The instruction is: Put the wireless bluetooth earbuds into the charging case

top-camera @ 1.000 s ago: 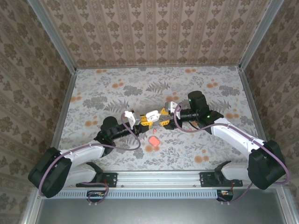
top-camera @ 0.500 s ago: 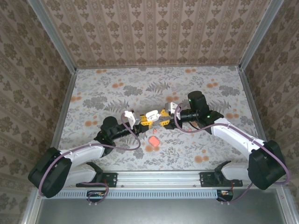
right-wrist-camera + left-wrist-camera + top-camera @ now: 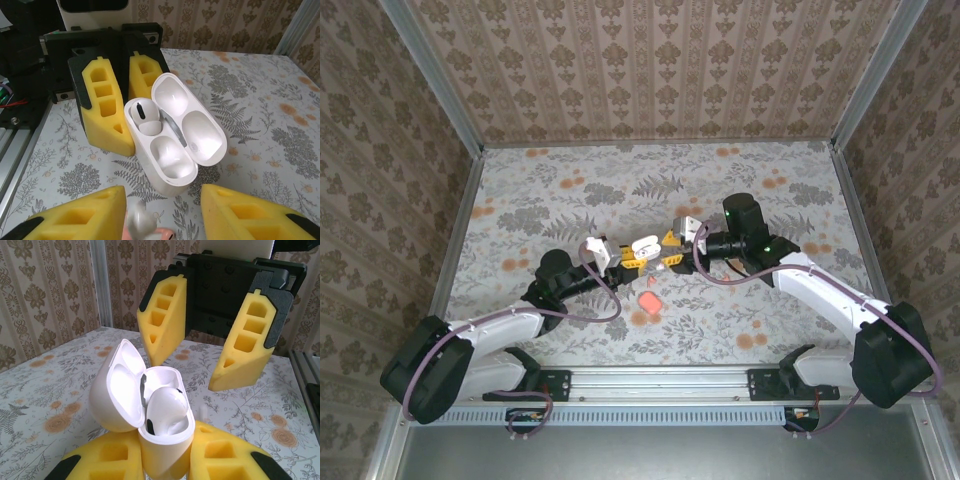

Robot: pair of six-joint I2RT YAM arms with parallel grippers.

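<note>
**Fingers [image 3: 95, 462] of left gripper [image 3: 165, 456] clamped on case [image 3: 117, 390]; right gripper [image 3: 187, 371] spread**

Your left gripper pinches the base of the case, held upright with its lid swung back. One earbud [image 3: 167, 407] sits in one socket of the case; the other socket [image 3: 170, 162] is vacant. Your right gripper faces it from just beyond, jaws apart and touching nothing. Low between those jaws, the right wrist view gives a blurred white and pink shape [image 3: 145, 225]; you cannot tell what it is. A pink item [image 3: 648, 300] lies on the table [image 3: 560, 190] near both grippers, clear of them. Pads [image 3: 250, 340] are yellow foam wedges with square cut-outs, backed in black. Case and earbud are glossy white plastic, rounded. Table cover is a floral print.
</note>
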